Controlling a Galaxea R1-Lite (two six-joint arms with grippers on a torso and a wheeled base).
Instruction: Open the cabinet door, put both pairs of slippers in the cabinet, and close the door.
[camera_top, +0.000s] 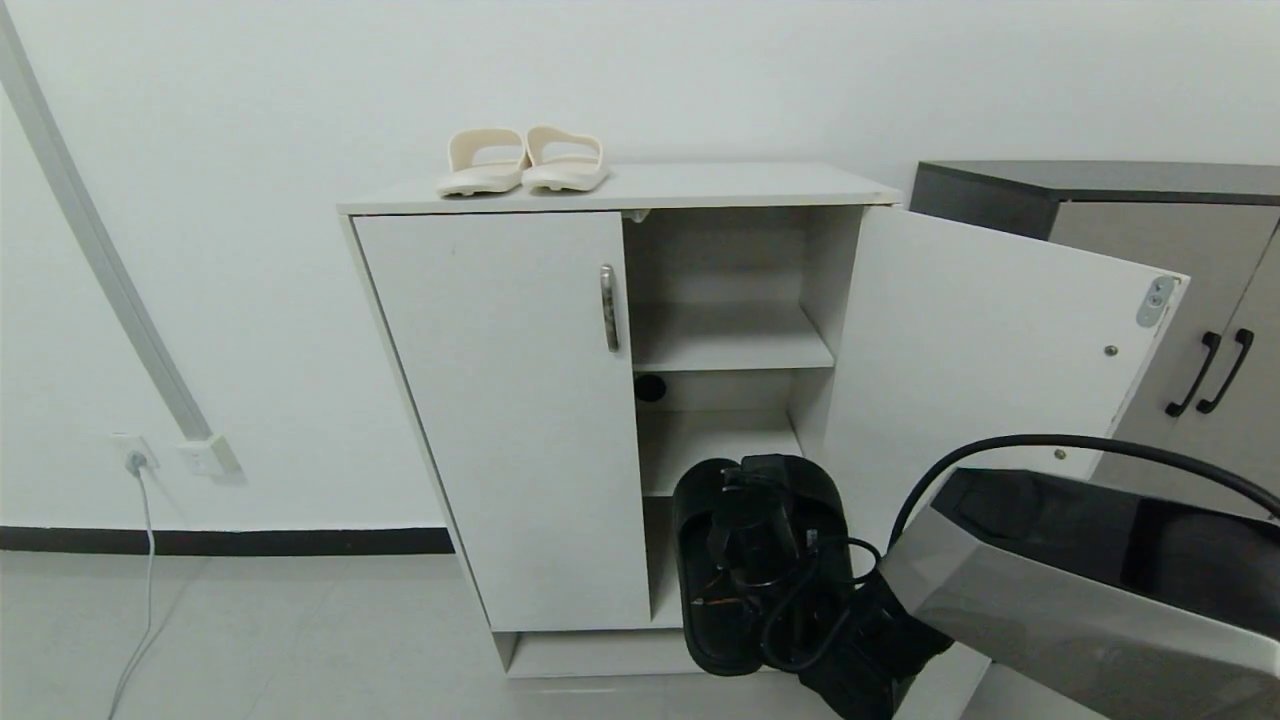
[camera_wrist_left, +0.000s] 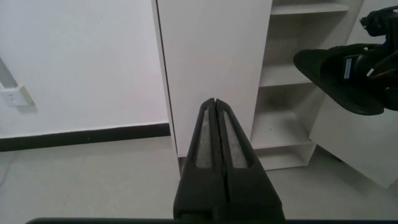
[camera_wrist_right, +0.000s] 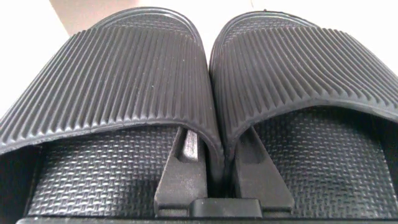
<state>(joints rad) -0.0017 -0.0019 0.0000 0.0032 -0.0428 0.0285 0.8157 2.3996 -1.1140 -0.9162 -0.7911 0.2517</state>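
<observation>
The white cabinet (camera_top: 620, 187) has its right door (camera_top: 980, 350) swung open and its left door (camera_top: 510, 400) closed. A cream pair of slippers (camera_top: 523, 161) rests on the cabinet top. My right gripper (camera_top: 745, 500) is shut on the black pair of slippers (camera_top: 720, 600), pinching the inner sides of both together; it holds them in front of the open lower shelves. The ribbed black straps (camera_wrist_right: 149, 74) show close up, with one finger (camera_wrist_right: 183, 168) under each. My left gripper (camera_wrist_left: 214, 134) is shut and empty, low in front of the closed left door, with the black slippers (camera_wrist_left: 348, 78) farther off.
Inside the open half are a middle shelf (camera_top: 730, 345) and a lower shelf (camera_top: 715, 450), both bare. A grey cabinet (camera_top: 1150, 250) with black handles stands right of the open door. A wall socket and cable (camera_top: 135, 465) are at the left, with open floor below.
</observation>
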